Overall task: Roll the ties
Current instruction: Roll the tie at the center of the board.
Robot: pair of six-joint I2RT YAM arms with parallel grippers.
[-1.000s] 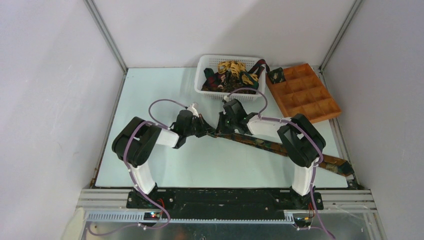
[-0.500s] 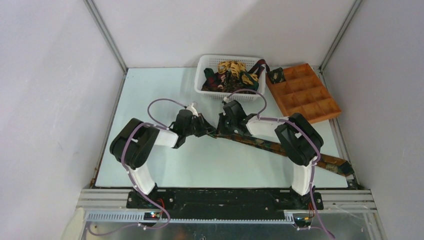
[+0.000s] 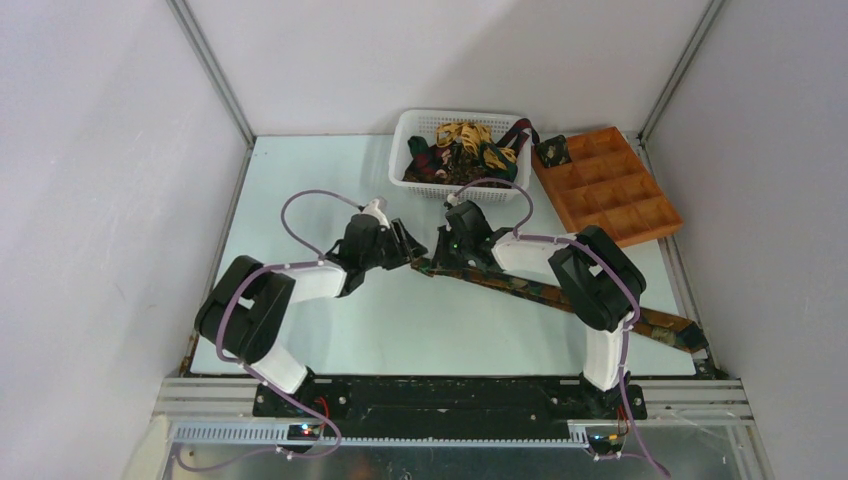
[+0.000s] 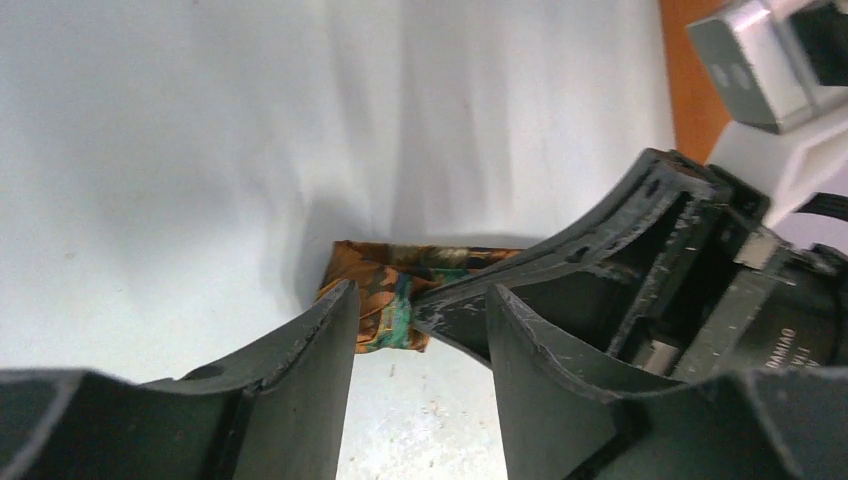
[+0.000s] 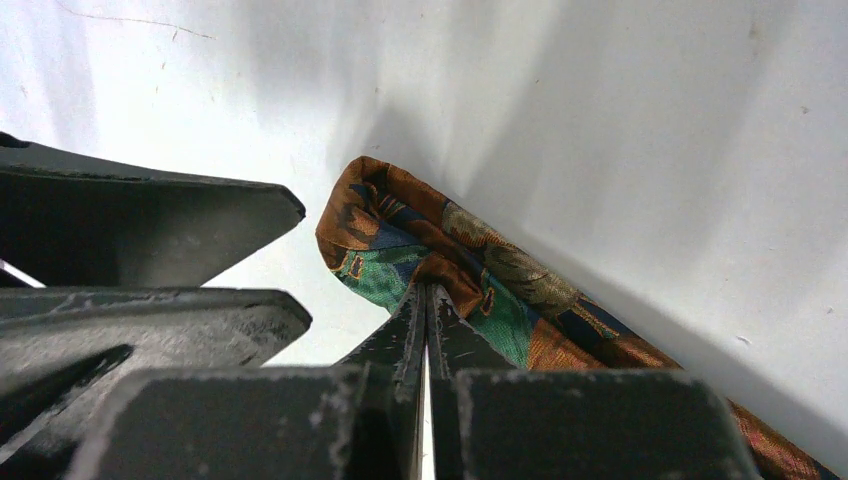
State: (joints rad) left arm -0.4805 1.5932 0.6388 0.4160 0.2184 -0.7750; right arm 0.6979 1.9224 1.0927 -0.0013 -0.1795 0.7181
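A long green, brown and orange patterned tie (image 3: 560, 295) lies slanted across the table, from the middle to the right front corner. Its near end is folded over (image 5: 400, 240) (image 4: 385, 300). My right gripper (image 3: 438, 262) (image 5: 425, 290) is shut, its tips pinching the fabric at that fold. My left gripper (image 3: 405, 245) (image 4: 420, 295) stands open just left of the fold, with its fingers (image 4: 320, 340) raised above the table and holding nothing. More ties fill the white basket (image 3: 410, 135). One small dark rolled tie (image 3: 552, 150) sits in the tray.
The white plastic basket stands at the back middle. An orange-brown compartment tray (image 3: 620, 195) sits at the back right. The tie's far end (image 3: 690, 335) reaches the table's right front edge. Grey walls close in both sides.
My left gripper has opened and let go of the tie's end, and the left arm has swung a little back and to the left. The right gripper has stayed shut on the fold.
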